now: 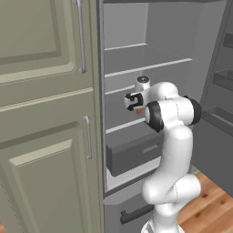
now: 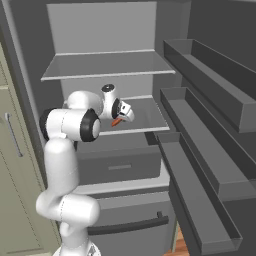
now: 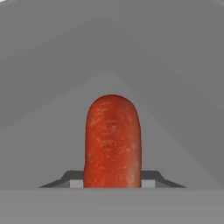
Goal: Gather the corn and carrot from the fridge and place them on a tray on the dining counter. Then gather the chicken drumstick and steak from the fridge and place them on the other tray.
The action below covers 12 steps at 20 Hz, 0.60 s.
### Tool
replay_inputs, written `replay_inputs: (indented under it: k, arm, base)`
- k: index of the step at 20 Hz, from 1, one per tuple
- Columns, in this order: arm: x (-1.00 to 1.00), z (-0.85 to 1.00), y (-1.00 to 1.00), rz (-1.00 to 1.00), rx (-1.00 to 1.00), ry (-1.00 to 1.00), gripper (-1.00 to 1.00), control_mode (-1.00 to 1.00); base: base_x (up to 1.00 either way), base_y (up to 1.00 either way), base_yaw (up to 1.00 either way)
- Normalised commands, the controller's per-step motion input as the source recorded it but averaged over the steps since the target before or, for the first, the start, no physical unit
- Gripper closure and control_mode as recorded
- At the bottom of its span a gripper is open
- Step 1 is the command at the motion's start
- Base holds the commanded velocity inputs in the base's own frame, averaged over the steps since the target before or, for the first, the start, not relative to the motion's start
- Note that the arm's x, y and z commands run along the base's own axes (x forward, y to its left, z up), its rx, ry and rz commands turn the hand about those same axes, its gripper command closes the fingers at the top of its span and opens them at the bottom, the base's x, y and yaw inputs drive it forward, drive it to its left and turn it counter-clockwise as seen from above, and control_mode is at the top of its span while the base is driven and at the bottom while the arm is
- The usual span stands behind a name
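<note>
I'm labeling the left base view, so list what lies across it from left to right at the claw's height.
Cabinet door handle → claw holding the carrot → the arm's dark elbow joint → open fridge door shelves.

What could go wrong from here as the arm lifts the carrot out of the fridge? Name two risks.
1. The gripper pinches only the near end of the carrot, so most of it juts forward and might pivot or slip loose.
2. The hand is deep between the fridge shelves, with the open door's bins close beside; pulling back carelessly could knock them.
</note>
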Motion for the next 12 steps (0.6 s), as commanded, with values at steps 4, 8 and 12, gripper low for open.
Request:
replay_inputs:
  k: [4, 8, 12]
  arm:
    - [-0.08, 0.02, -0.06, 0.00, 0.01, 0.00, 1.00, -1.00]
    - [-0.94, 0.17, -0.11, 0.00, 0.02, -0.10, 1.00, -1.00]
    - [-1.00, 0.15, -0.11, 0.00, 0.02, -0.09, 1.00, -1.00]
  base:
    - [0.00, 0.00, 0.00]
    - [0.00, 0.00, 0.00]
    - [0.00, 0.00, 0.00]
